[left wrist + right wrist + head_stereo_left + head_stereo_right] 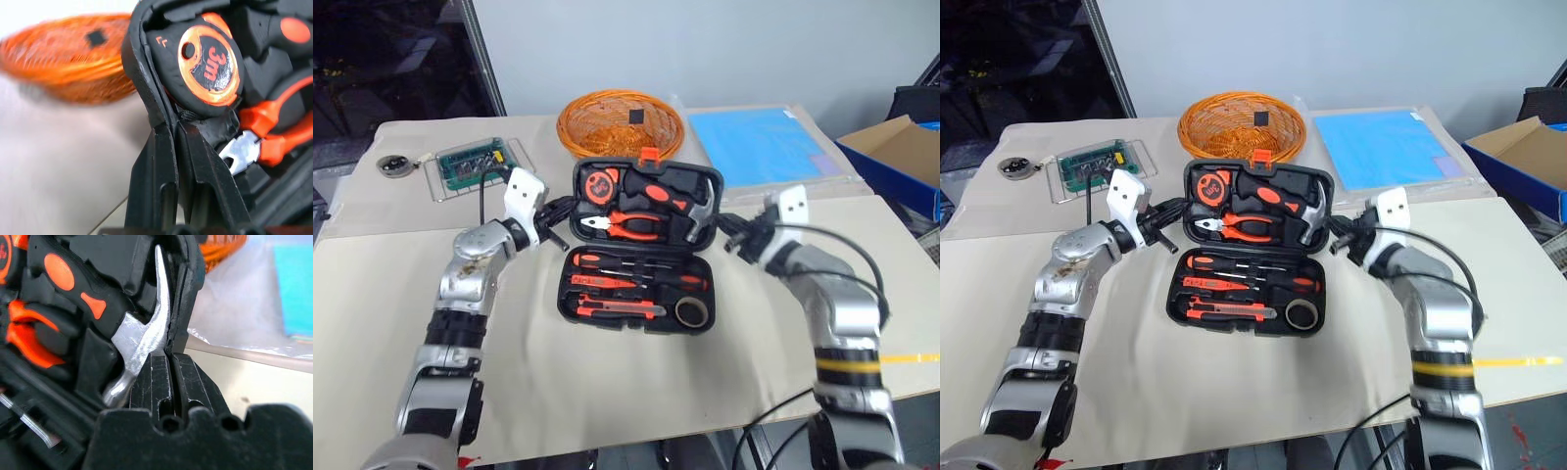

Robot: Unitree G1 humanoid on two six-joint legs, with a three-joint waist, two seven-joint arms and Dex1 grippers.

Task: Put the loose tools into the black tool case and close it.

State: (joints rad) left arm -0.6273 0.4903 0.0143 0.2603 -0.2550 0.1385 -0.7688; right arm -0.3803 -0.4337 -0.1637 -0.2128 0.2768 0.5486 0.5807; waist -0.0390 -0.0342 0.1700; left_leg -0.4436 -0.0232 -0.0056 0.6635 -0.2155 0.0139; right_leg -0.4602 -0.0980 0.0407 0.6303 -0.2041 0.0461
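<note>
We see the black tool case [641,245] lying open in the middle of the paper-covered surface [391,294], its lid raised at a slant toward the orange wicker basket [620,122] just behind it. The tools sit in their moulded slots: a tape measure [208,66], orange-handled pliers [626,225] and a hammer [134,340] in the lid, and screwdrivers [607,262], a utility knife [617,309] and a roll of black tape [691,313] in the base. The orange-red latch [649,154] stands at the lid's upper edge.

Our left tool [173,132] is pinched shut on the lid's left edge, beside the tape measure. Our right tool [171,364] is pinched shut on the lid's right edge, next to the hammer head.

Farther off lie a wire rack with a green case [475,162], a blue sheet [759,142] and a cardboard box [896,157].
</note>
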